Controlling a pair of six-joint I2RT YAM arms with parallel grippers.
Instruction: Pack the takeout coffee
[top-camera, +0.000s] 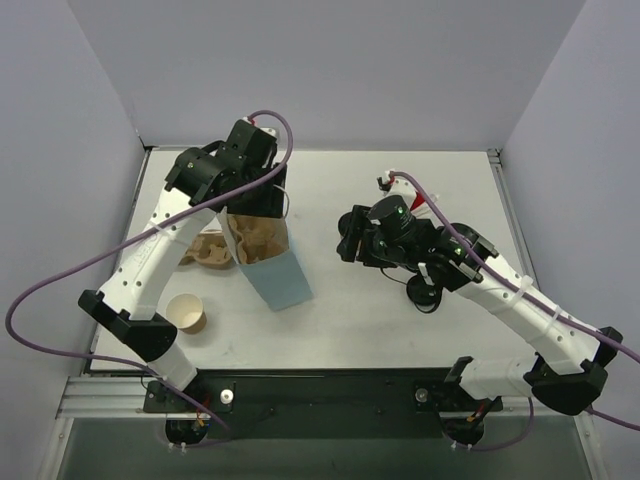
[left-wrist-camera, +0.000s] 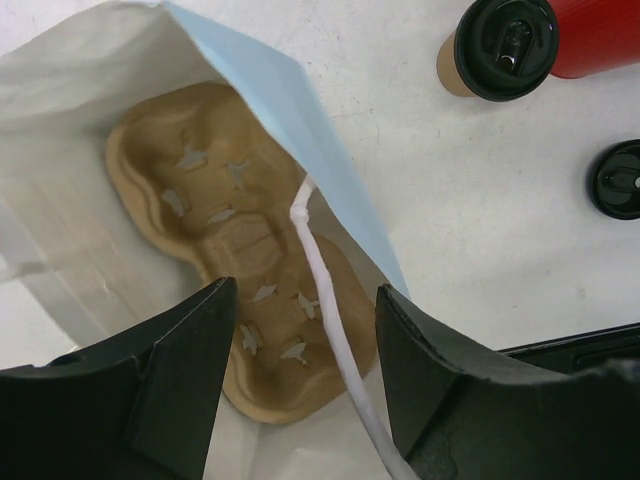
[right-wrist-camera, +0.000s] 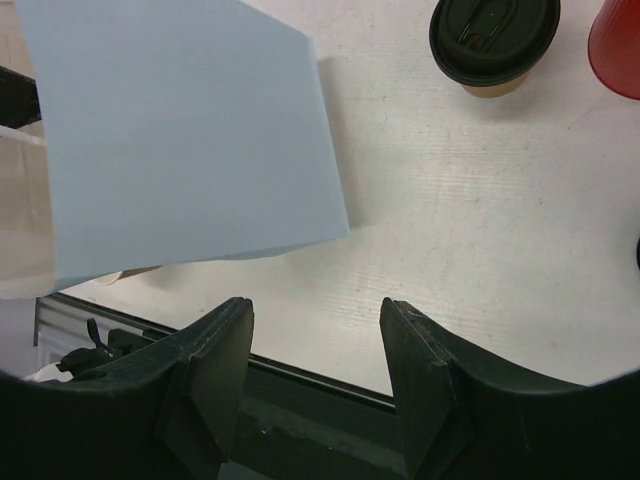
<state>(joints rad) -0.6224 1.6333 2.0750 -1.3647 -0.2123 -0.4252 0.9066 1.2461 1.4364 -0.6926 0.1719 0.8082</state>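
Note:
The takeout coffee (left-wrist-camera: 497, 50), a small tan cup with a black lid, stands on the table beside the red cup (left-wrist-camera: 600, 35). It also shows at the top of the right wrist view (right-wrist-camera: 493, 40); in the top view the right arm hides it. The blue bag (top-camera: 280, 275) gapes open, white inside, with a brown pulp cup carrier (left-wrist-camera: 230, 260) lying in it. My left gripper (left-wrist-camera: 305, 340) hovers open over the bag's mouth, and the bag's white handle cord (left-wrist-camera: 325, 290) runs loose between its fingers. My right gripper (right-wrist-camera: 315, 330) is open and empty, just right of the bag (right-wrist-camera: 180, 130).
A loose black lid (left-wrist-camera: 620, 180) lies on the table right of the bag, seen also in the top view (top-camera: 422, 293). A tan cup without a lid (top-camera: 187, 312) stands at the front left. The table's near edge and metal rail (right-wrist-camera: 300, 375) show at the bottom of the right wrist view.

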